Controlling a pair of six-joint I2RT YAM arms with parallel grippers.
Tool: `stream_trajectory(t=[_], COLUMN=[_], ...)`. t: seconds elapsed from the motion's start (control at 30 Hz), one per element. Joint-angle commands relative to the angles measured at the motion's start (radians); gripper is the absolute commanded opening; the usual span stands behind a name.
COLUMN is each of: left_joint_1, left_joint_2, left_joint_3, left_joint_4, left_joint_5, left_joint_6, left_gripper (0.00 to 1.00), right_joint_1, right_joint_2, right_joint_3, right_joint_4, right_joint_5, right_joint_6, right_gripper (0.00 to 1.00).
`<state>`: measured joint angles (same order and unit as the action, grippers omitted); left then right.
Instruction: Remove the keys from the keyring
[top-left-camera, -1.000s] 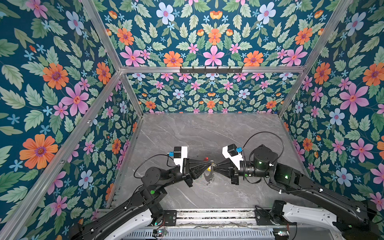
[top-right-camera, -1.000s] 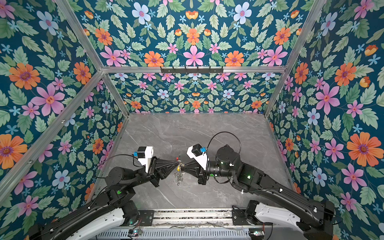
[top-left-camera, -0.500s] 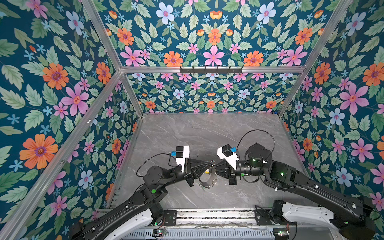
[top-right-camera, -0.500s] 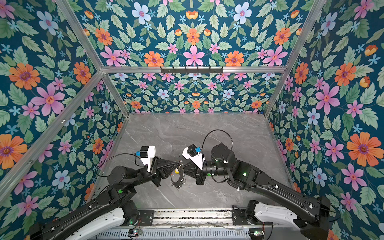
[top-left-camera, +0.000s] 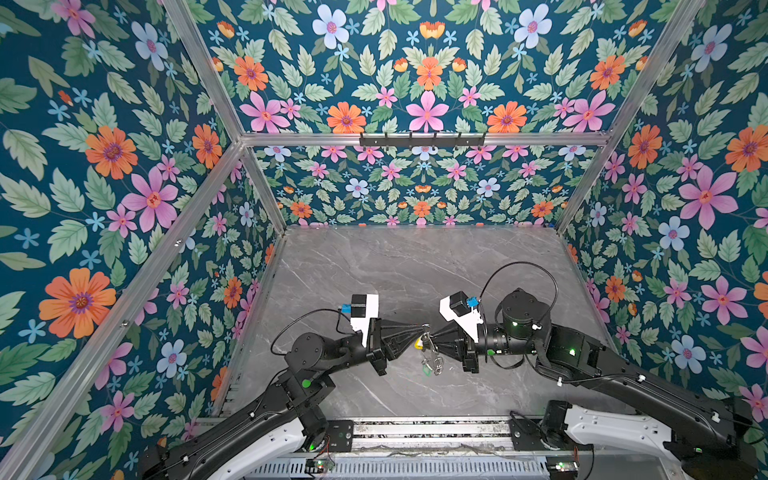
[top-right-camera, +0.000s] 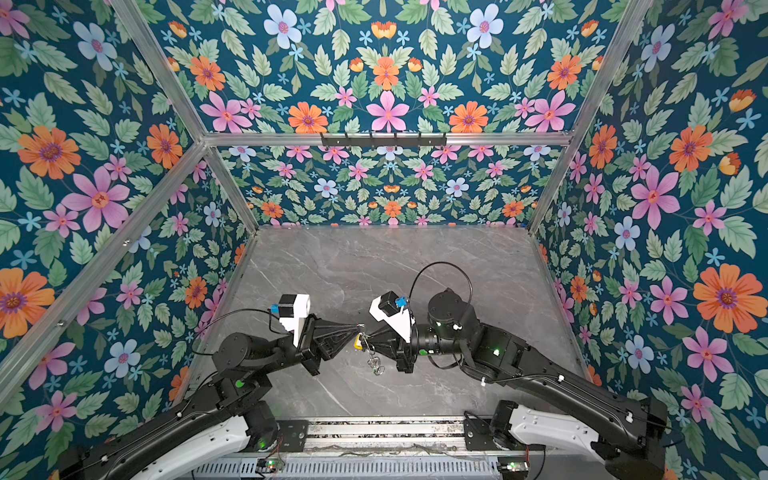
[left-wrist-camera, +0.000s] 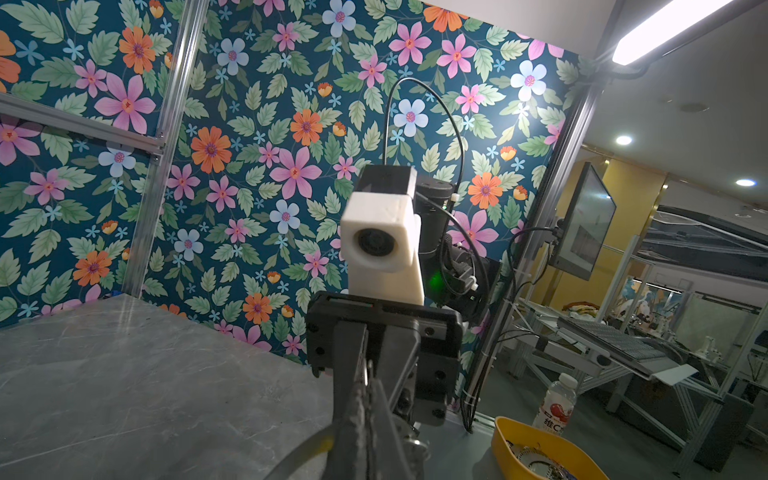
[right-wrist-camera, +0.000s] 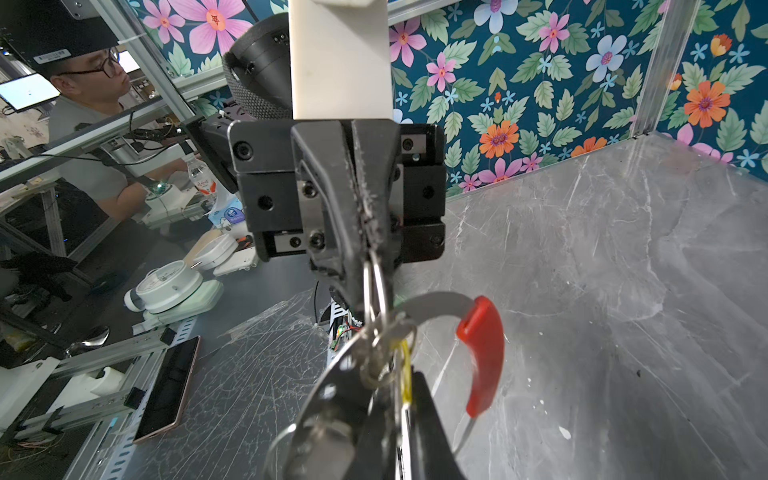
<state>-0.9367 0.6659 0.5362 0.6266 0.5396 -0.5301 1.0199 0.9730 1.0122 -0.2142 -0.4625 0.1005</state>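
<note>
In both top views my two grippers meet tip to tip above the front middle of the grey table. My left gripper (top-left-camera: 419, 331) (right-wrist-camera: 370, 249) is shut on a small wire loop (right-wrist-camera: 374, 274). That loop links to the keyring (right-wrist-camera: 436, 302), a flat grey band with a red sleeve (right-wrist-camera: 484, 353). Below the tips hang the keys (top-left-camera: 435, 362) with a yellow tag (top-left-camera: 419, 343) (top-right-camera: 357, 343) and a green tag (top-left-camera: 426, 370). My right gripper (top-left-camera: 434, 335) (right-wrist-camera: 399, 386) has its jaws a narrow slit apart. The yellow tag's edge (right-wrist-camera: 405, 374) lies in that slit, and whether the jaws pinch it is unclear. A blurred silver key (right-wrist-camera: 328, 436) lies beside them.
Floral walls close in the table (top-left-camera: 415, 270) on three sides, with a black hook bar (top-left-camera: 422, 139) on the rear wall. A metal rail (top-left-camera: 415, 432) runs along the front edge. Outside stand a yellow bin (left-wrist-camera: 503, 440) and a bottle (left-wrist-camera: 557, 405).
The right arm pushed left toward the left gripper half a second ago and has drawn back to the right. The bunch of keys now hangs straight down between the two tips.
</note>
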Motion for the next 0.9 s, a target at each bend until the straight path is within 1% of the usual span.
stream_trajectory(t=[0.0,0.1,0.23,0.37,0.47,0.63,0.77,0.87], left_joint_1=[-0.001,-0.001,-0.001,0.0,0.0,-0.001,-0.001,-0.001], left_joint_2=[-0.004,-0.011,-0.018,-0.016,-0.011,-0.006,-0.012,-0.018], left_joint_3=[0.014,0.019,0.022,0.022,0.025,0.024,0.019,0.014], left_joint_4=[0.027,0.01,-0.012,-0.018,-0.015,-0.008,-0.012,-0.014], left_joint_5=[0.009,0.008,0.01,0.014,0.022,0.026,0.007,-0.008], left_joint_6=[0.018,0.024,0.032,0.033,0.033,0.031,0.031,0.033], left_gripper=[0.0,0.0,0.0,0.0,0.0,0.0,0.0,0.0], right_joint_1=[0.002,0.003,0.002,-0.001,-0.014,-0.067,-0.076,-0.075], right_joint_2=[-0.012,-0.047,-0.113,-0.161,-0.144,-0.05,-0.007,0.002], right_joint_3=[-0.004,-0.015,-0.023,-0.004,0.033,0.09,0.081,0.062], right_joint_4=[-0.024,-0.032,-0.036,0.011,0.071,0.143,0.189,0.209], right_joint_5=[0.014,0.048,0.117,0.135,0.065,-0.063,-0.119,-0.136], right_joint_6=[0.006,-0.001,-0.006,0.0,0.035,0.133,0.181,0.202], right_gripper=[0.36,0.44,0.47,0.51,0.51,0.46,0.41,0.37])
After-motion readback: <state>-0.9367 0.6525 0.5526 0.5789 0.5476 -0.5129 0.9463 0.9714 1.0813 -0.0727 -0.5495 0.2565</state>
